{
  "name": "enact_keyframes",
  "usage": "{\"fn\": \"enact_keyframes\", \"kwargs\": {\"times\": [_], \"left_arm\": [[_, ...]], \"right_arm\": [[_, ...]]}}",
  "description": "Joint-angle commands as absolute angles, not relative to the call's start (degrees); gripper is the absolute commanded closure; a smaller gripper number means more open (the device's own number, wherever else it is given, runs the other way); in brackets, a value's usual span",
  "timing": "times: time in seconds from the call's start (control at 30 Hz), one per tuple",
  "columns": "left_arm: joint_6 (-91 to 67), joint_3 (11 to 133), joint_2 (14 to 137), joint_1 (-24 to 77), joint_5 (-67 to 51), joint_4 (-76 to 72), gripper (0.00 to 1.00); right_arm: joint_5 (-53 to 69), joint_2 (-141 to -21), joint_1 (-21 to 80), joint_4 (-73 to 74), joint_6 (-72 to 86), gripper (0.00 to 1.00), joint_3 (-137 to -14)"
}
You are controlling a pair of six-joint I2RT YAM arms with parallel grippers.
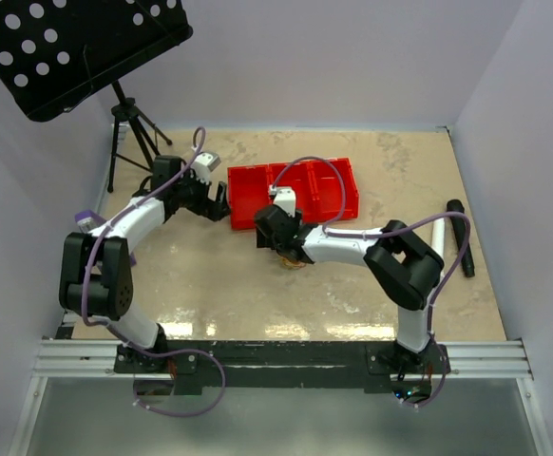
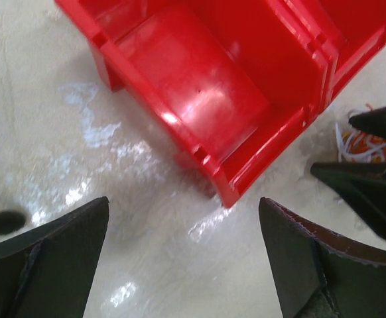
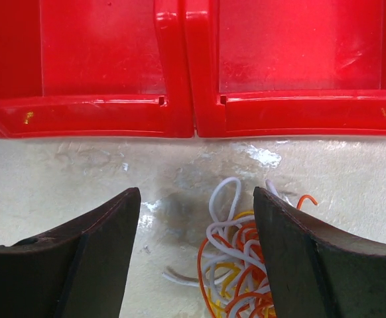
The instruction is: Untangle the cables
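The cables [image 3: 236,258] lie in a tangled heap of white, orange and yellow cords on the table just in front of the red bins. My right gripper [image 3: 196,199] is open and hovers over the heap, which sits between its fingers, close to the right finger [image 3: 312,258]. In the top view the right gripper [image 1: 275,231] mostly hides the heap [image 1: 294,260]. My left gripper [image 2: 183,218] is open and empty over bare table at the corner of the left bin. The heap also shows at the right edge of the left wrist view [image 2: 365,142], behind the right gripper's fingertips [image 2: 379,156].
Three joined red bins [image 1: 295,190] stand behind the heap; they show no contents. A black music stand [image 1: 86,47] on a tripod is at the back left. A white tube [image 1: 427,228] and a black stick [image 1: 462,237] lie at the right.
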State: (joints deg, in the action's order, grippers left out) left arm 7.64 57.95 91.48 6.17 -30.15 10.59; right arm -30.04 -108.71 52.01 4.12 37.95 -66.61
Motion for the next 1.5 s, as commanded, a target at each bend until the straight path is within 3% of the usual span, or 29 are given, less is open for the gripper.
{"fn": "enact_keyframes", "kwargs": {"times": [0.0,0.4,0.67,1.0,1.23,1.47], "left_arm": [[4.3,63.8,94.4,9.8,-29.5,6.0,0.0],[5.2,66.8,100.3,15.0,-19.1,2.9,0.0],[9.0,65.9,102.9,16.6,-15.8,2.3,0.27],[12.9,60.0,99.8,17.3,-15.1,1.9,0.53],[15.5,54.9,95.4,17.3,-16.5,4.0,0.55],[10.9,50.3,89.2,17.8,-17.8,5.7,0.44]], "right_arm": [[-32.8,-106.6,51.9,2.2,38.1,0.28,-66.1],[-25.0,-98.1,58.5,0.4,46.7,0.48,-51.2],[-22.9,-94.4,67.8,1.5,51.1,0.51,-49.7],[-24.7,-86.4,68.6,7.2,52.4,0.46,-50.0],[-32.2,-79.4,60.5,14.1,49.1,0.36,-53.9],[-33.8,-80.7,50.4,13.5,45.8,0.34,-52.2]]}}
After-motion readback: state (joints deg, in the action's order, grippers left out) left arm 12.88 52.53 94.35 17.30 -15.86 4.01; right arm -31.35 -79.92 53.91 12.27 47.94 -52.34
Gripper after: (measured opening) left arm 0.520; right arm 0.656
